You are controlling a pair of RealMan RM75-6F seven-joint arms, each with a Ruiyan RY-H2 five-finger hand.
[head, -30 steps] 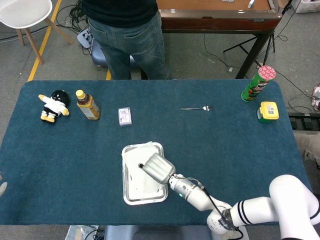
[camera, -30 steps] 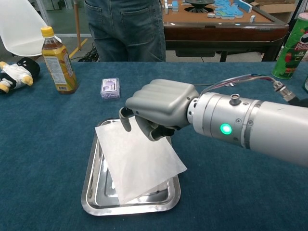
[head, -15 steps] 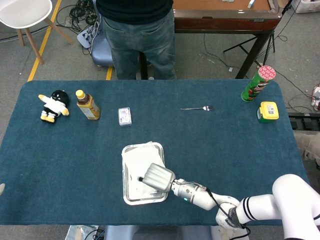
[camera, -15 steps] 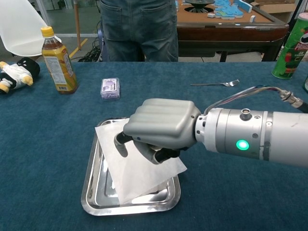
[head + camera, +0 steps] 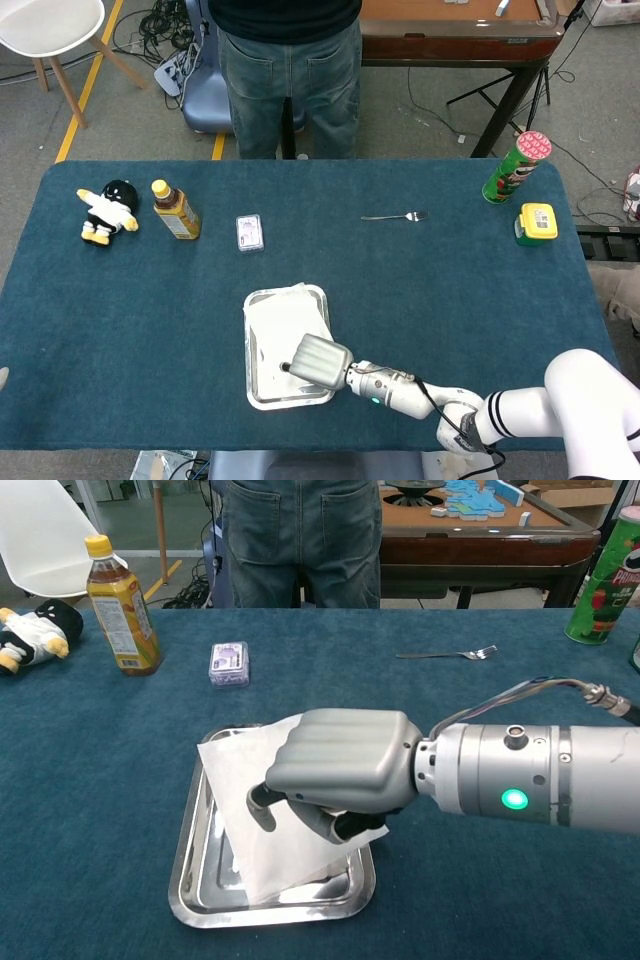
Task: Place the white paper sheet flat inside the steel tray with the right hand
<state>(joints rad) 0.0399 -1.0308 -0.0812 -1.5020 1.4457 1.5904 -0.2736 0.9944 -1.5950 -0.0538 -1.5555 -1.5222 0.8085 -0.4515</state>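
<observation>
On the left half of the counter the steel tray already has the white paper sheet over it, but the sheet lies skewed, its corners riding over the tray's rim rather than flat on the floor. To the right, the right hand hovers over the sheet with fingers curled down onto it; whether they pinch the paper or only press it I cannot tell. Flattening and letting go seem left.

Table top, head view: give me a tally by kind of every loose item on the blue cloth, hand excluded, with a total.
Plush toy: 1
Drink bottle: 1
Small card pack: 1
Fork: 1
Chip can: 1
Yellow box: 1
Steel tray: 1
White paper sheet: 1
Total: 8
</observation>
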